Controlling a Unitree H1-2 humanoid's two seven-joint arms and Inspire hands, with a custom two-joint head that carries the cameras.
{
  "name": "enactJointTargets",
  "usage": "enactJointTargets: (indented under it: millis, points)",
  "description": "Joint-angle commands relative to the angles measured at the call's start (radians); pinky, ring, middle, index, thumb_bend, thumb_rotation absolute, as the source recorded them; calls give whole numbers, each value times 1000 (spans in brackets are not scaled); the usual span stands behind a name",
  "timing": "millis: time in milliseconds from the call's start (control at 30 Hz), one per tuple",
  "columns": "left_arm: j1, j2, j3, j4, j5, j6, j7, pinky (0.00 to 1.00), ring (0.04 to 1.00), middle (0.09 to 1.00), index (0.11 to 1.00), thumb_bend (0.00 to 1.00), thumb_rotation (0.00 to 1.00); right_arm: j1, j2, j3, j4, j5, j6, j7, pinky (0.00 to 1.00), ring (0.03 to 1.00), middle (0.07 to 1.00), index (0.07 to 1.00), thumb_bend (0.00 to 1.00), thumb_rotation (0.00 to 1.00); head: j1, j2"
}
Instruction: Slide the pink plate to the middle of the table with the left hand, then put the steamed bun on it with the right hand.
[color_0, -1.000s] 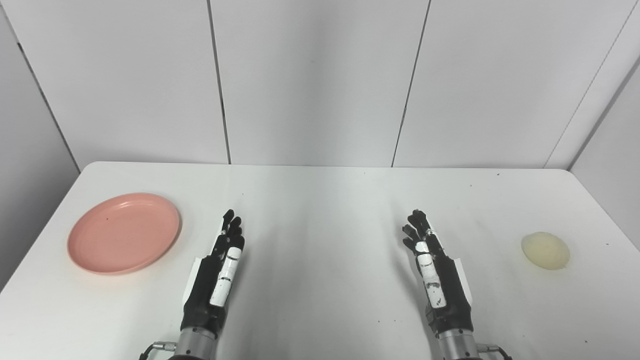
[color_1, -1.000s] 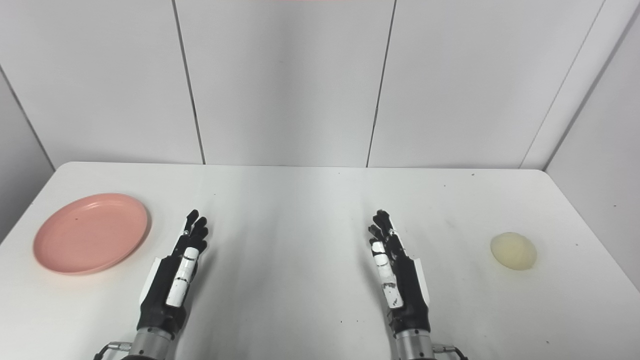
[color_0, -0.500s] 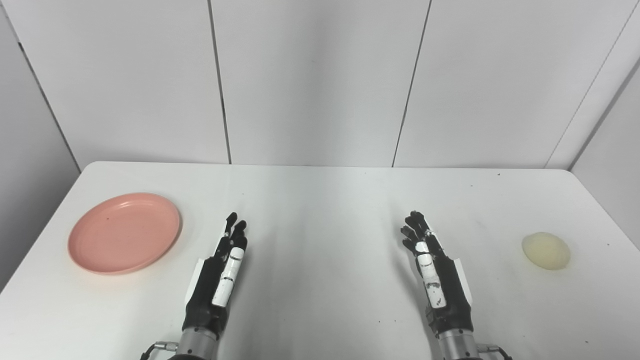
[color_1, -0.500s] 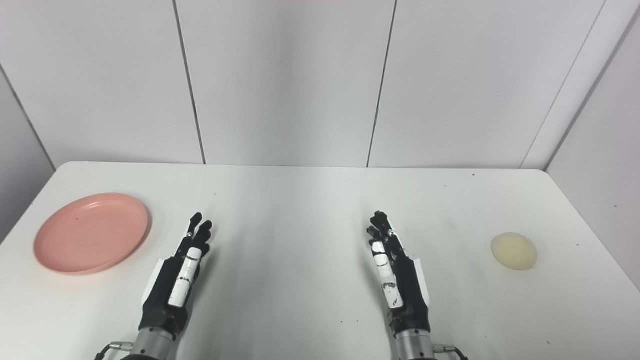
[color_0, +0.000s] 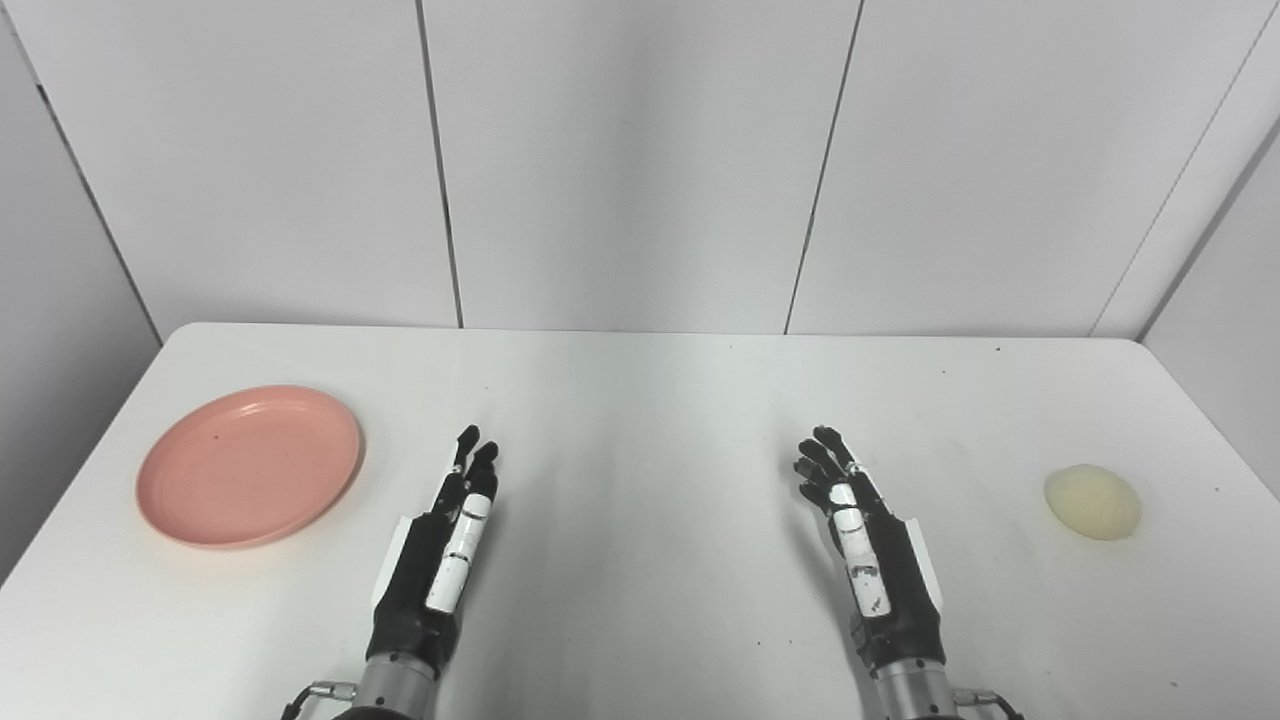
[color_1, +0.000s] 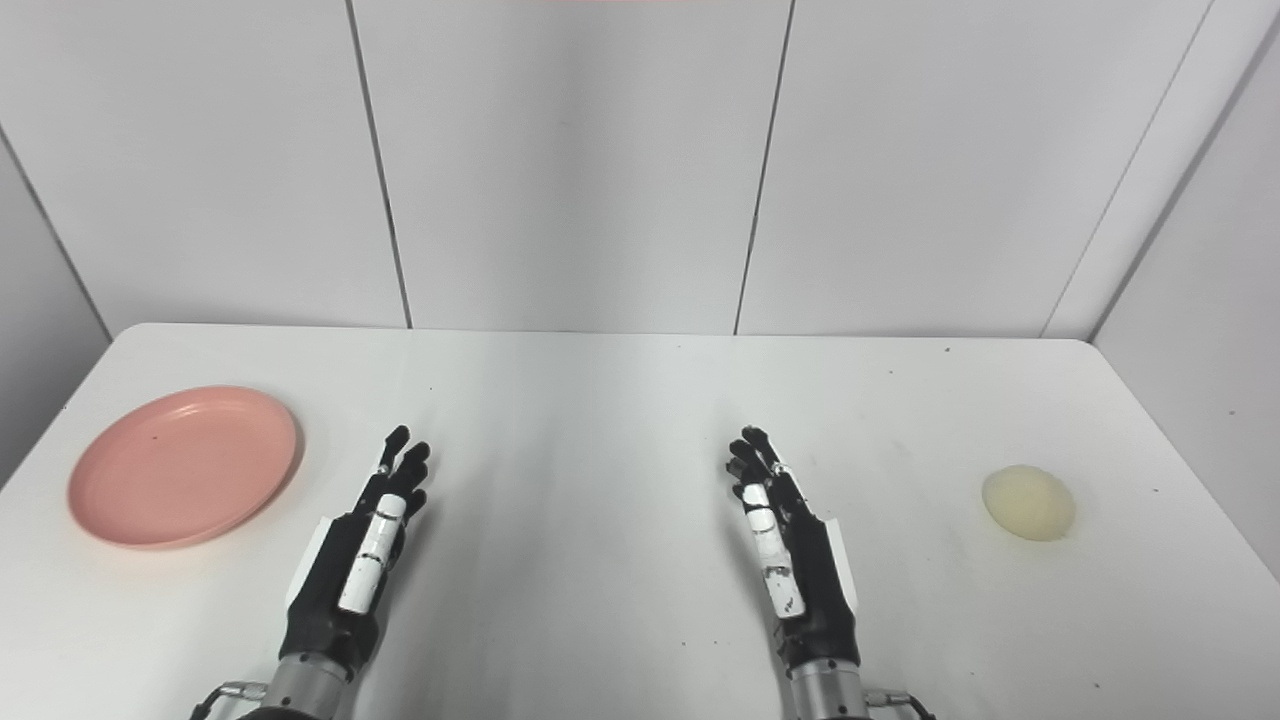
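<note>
A round pink plate (color_0: 248, 466) lies flat near the table's left edge. The pale yellow steamed bun (color_0: 1091, 501) rests on the table at the far right. My left hand (color_0: 440, 548) hovers edge-on over the table, right of the plate and apart from it, fingers stretched forward, holding nothing. My right hand (color_0: 868, 548) is held the same way left of the bun, well apart from it, fingers extended and slightly spread, empty. Both hands also show in the right eye view, the left hand (color_1: 360, 545) and the right hand (color_1: 790, 550).
The white table (color_0: 640, 400) has rounded far corners and ends at grey wall panels behind. Its left and right edges run close to the plate and the bun. A wide bare stretch of tabletop lies between the two hands.
The left hand has drifted slightly right, the right hand slightly left. The plate and the bun have not moved.
</note>
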Motion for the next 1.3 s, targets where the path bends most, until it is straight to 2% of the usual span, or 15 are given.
enactJointTargets:
  millis: [0,567,1033,1267]
  points:
    - [-17,-3,-2,-26,0,-11,-2,977,987,973,1000,598,905,17,0,1,1,-1,3,8,886,865,871,888,649,920,0,-2]
    - [-20,-6,-2,-22,1,2,1,959,968,968,1000,595,896,15,-3,4,4,-11,1,6,872,855,868,880,630,924,7,-11]
    - [-32,-34,-29,53,45,-49,26,940,953,972,1000,615,921,10,-49,-16,65,48,-36,39,876,853,869,889,606,939,114,-69]
    - [-34,-56,-40,82,54,-63,37,934,951,967,1000,579,921,10,-65,-31,96,84,-53,64,900,869,872,885,603,919,168,-103]
